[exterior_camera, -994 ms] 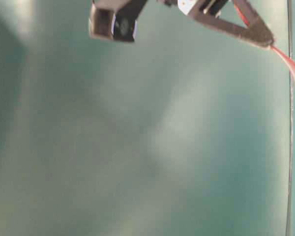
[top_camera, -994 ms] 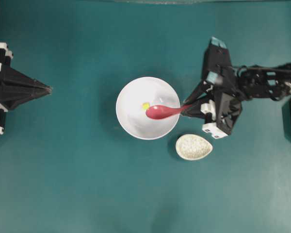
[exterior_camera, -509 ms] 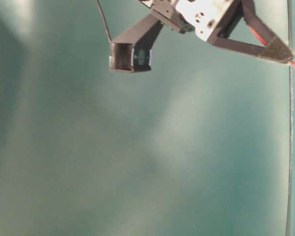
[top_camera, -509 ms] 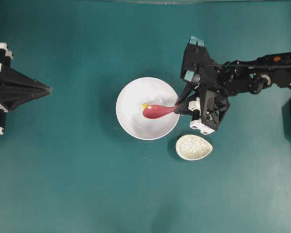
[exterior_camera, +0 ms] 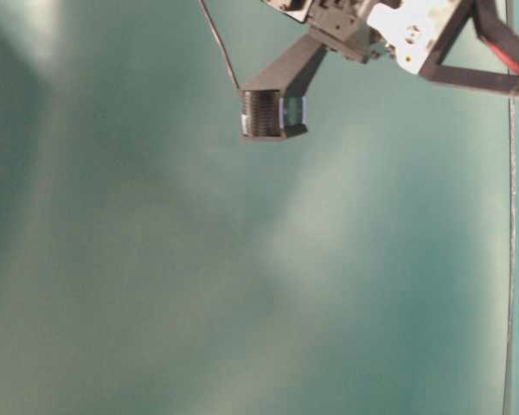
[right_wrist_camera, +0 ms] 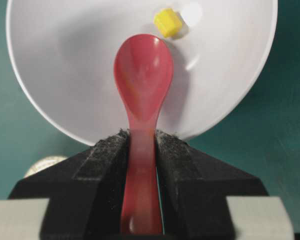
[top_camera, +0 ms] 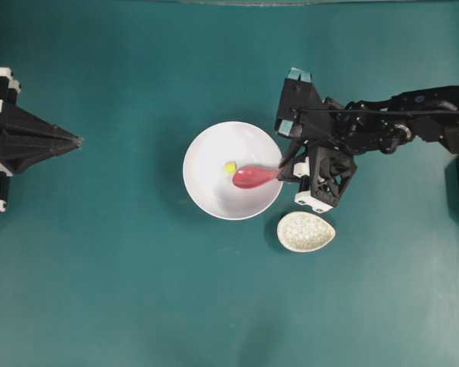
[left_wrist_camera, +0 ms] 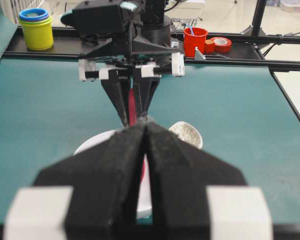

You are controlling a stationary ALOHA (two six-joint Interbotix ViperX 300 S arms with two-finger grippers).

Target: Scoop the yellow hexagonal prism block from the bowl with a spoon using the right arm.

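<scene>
Right gripper [right_wrist_camera: 141, 145], clamped on the spoon [right_wrist_camera: 142, 75] handle, has pushed deeper over the bowl [top_camera: 206, 191], yet the block [right_wrist_camera: 168, 22] still sits unscooped beside the tip.

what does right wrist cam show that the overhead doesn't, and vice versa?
Right wrist only: the spoon scoop is empty, the yellow block lying just past its tip, and the handle is clamped between the right end effector pads.

Overhead only: the speckled spoon rest fully visible beside the bowl, and the left end effector shut, parked far from it.

Both: spoon inside the bowl, block on the bowl floor, not scooped.
</scene>
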